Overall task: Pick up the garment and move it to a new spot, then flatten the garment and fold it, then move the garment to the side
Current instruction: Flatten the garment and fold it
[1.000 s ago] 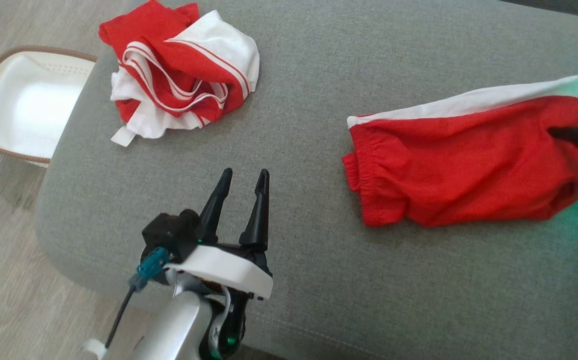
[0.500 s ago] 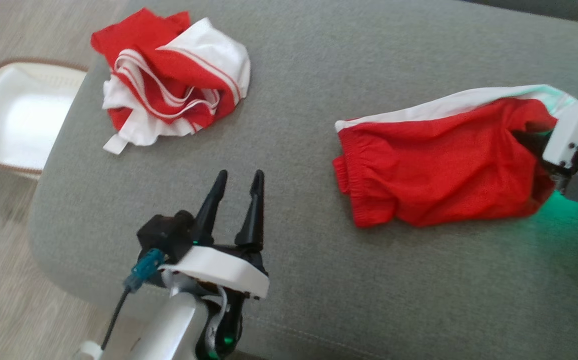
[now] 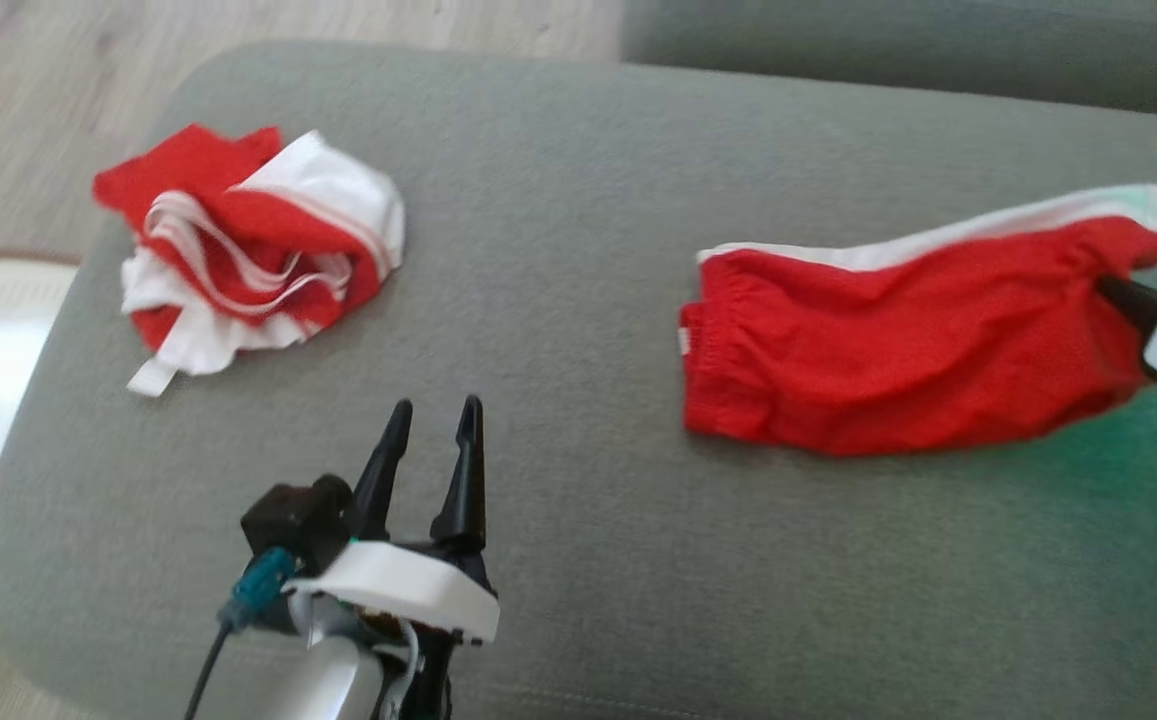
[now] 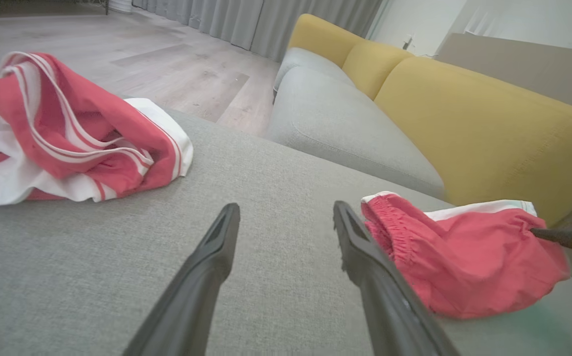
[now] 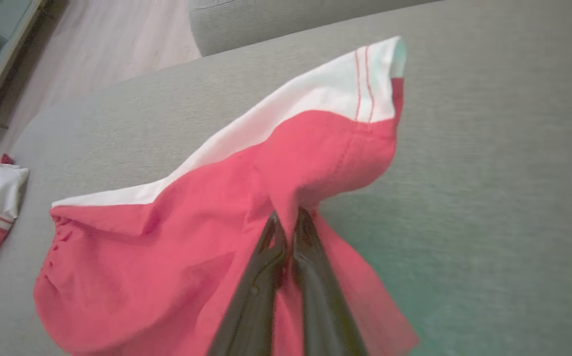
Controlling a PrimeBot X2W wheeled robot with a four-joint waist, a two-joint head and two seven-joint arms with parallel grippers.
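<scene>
Our right gripper (image 5: 286, 220) is clamped on the right end of the red shorts (image 3: 898, 340), lying right on the grey cushion (image 3: 588, 600). We should lift slowly (left gripper (image 3: 433, 415) hangs spread, empty) so nothing bunches.

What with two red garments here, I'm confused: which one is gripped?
On the grey fabric cushion, look to the robot's right. The red cloth shorts with a white band lie there, pinched by the right gripper. The striped red-and-white garment is crumpled.

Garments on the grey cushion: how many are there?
2. The red shorts lie on the right of the cushion, pinched by the right gripper. A crumpled red and white garment lies at its far left. None seems hidden.
</scene>
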